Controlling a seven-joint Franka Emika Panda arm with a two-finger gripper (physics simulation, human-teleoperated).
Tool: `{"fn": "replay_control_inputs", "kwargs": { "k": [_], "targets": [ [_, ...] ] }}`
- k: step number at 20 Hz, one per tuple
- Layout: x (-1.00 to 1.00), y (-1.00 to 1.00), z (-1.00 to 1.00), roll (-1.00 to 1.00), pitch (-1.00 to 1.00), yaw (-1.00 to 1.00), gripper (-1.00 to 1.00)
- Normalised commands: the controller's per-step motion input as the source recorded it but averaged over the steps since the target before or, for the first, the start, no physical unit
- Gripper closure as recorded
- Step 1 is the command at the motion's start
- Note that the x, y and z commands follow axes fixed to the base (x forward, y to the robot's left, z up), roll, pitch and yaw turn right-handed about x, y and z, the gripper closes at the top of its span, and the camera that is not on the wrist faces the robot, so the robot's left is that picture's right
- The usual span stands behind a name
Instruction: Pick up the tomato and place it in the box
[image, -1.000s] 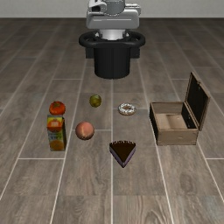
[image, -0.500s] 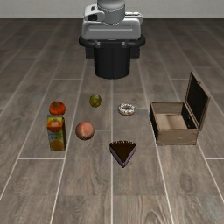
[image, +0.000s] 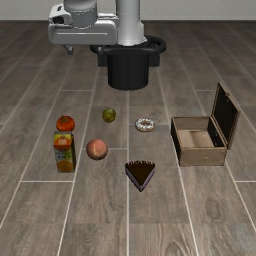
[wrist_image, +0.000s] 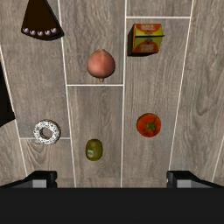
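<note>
The gripper (wrist_image: 112, 180) is being held high over the wooden floor (image: 200, 220), fingers spread wide and empty, apparently so that the tomato (image: 65, 124) is being kept in sight. The tomato is lying near the juice carton (image: 64, 153), well apart from the open box (image: 200, 156).

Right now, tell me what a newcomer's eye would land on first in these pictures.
The brown wooden box, its lid raised, stands alone at the exterior view's right. Across from it, at the exterior view's left, the round red tomato sits close to an orange juice carton. A dark triangular cake slice lies farthest forward from the robot.
</note>
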Motion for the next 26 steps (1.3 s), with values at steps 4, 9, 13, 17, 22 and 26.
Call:
{"fn": "replay_control_inputs", "kwargs": {
  "k": [4,9,13,17,22,26],
  "targets": [
    [0.0,-1.0,0.0,0.0,0.0,0.0,-1.0],
    [-0.4,-0.6,0.0,0.0,0.0,0.0,-1.0],
    [0.25,-0.25,-0.5,0.0,0.0,0.0,-1.0],
    [0.0,0.0,-1.0,0.0,0.0,0.0,-1.0],
    [0.0,0.0,-1.0,0.0,0.0,0.0,-1.0],
    [0.0,0.0,-1.0,0.0,0.0,0.0,-1.0]
  ]
}}
